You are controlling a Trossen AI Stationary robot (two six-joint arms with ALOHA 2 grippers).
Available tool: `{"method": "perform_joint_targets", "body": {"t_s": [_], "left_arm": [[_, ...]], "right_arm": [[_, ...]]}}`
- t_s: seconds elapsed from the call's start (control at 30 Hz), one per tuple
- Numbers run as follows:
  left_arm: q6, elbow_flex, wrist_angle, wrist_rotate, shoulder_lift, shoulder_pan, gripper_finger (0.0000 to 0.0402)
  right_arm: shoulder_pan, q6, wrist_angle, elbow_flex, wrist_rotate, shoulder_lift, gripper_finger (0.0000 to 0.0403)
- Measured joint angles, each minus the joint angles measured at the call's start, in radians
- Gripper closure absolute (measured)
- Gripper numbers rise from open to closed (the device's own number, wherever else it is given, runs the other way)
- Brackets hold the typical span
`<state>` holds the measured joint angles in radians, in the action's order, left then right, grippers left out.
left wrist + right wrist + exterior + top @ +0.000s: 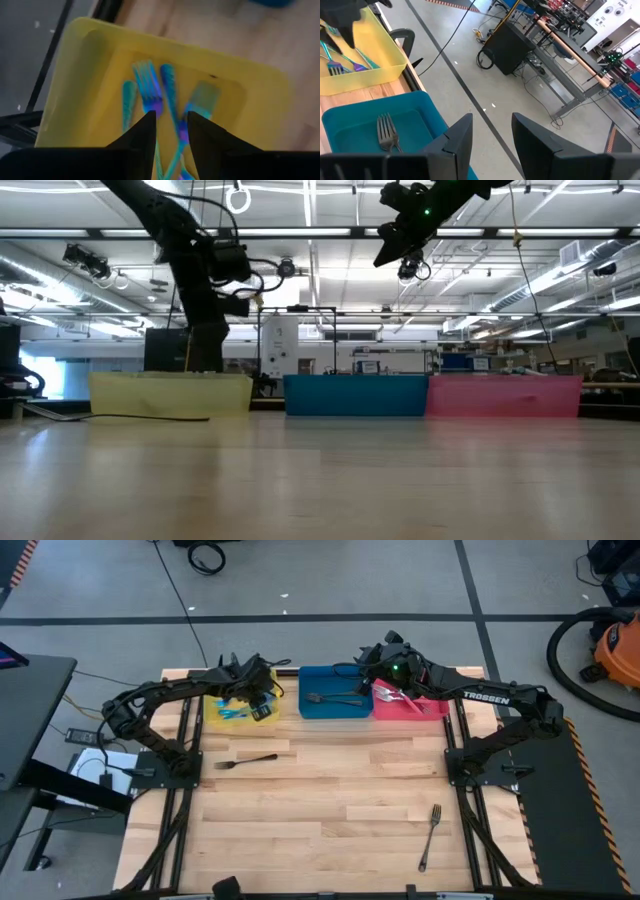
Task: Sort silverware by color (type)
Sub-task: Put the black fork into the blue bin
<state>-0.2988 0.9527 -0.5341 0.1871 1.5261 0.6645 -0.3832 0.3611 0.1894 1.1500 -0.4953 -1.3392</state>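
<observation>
Three trays stand in a row at the table's far edge. The yellow tray [215,718] holds several teal-handled pieces [150,92], which lie flat on its floor. The blue tray [310,710] holds dark grey forks [335,698]. The red tray [435,710] holds red-handled pieces [400,698]. One dark fork [245,761] lies on the table near the yellow tray, and another [430,836] lies toward the near right. My left gripper [171,127] hangs open above the yellow tray. My right gripper [492,132] is open and raised high over the far side of the blue and red trays.
The bare wooden tabletop [330,800] stretches between the two arm bases, with only the two loose forks on it. The trays' walls [355,395] form a low line along the far edge. Beyond them are the floor, cables and lab benches.
</observation>
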Motion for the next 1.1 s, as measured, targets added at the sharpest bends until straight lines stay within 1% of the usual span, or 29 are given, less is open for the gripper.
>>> {"method": "perform_joint_targets", "body": {"t_s": [0.07,0.2,0.27,0.37,0.43,0.57,0.63,0.8,0.93,1.1], "left_arm": [[0.007,0.044,-0.086,0.000,0.000,-0.031,0.0290],[0.075,0.110,-0.247,-0.012,-0.002,-0.107,0.0290],[0.109,0.115,-0.309,-0.055,-0.002,-0.147,0.0290],[0.155,0.115,-0.402,-0.158,-0.002,-0.205,0.0290],[0.195,0.114,-0.462,-0.205,-0.002,-0.246,0.0290],[0.265,0.113,-0.549,-0.220,-0.002,-0.329,0.0290],[0.288,0.094,-0.540,-0.220,-0.002,-0.369,0.0290],[0.345,-0.009,-0.522,-0.220,-0.002,-0.453,0.0290],[0.410,-0.081,-0.456,-0.220,-0.002,-0.492,0.0290],[0.427,-0.157,-0.373,-0.221,-0.002,-0.524,0.0290]], "right_arm": [[0.000,0.000,0.000,0.000,0.000,0.000,0.0257],[0.000,0.000,0.000,0.000,0.000,0.000,0.0257],[0.000,0.000,0.000,0.000,0.000,0.000,0.0256],[0.000,0.000,0.001,0.000,0.000,0.000,0.0256],[0.000,0.000,0.003,0.000,0.000,0.000,0.0256],[0.001,-0.009,0.028,0.000,0.011,0.000,0.0256],[0.001,-0.026,0.041,0.000,0.031,0.000,0.0256],[0.001,-0.071,0.061,0.000,0.083,0.000,0.0256],[0.006,-0.074,0.061,0.000,0.102,0.000,0.0256],[0.020,-0.074,0.061,0.000,0.105,0.000,0.0256]]}}
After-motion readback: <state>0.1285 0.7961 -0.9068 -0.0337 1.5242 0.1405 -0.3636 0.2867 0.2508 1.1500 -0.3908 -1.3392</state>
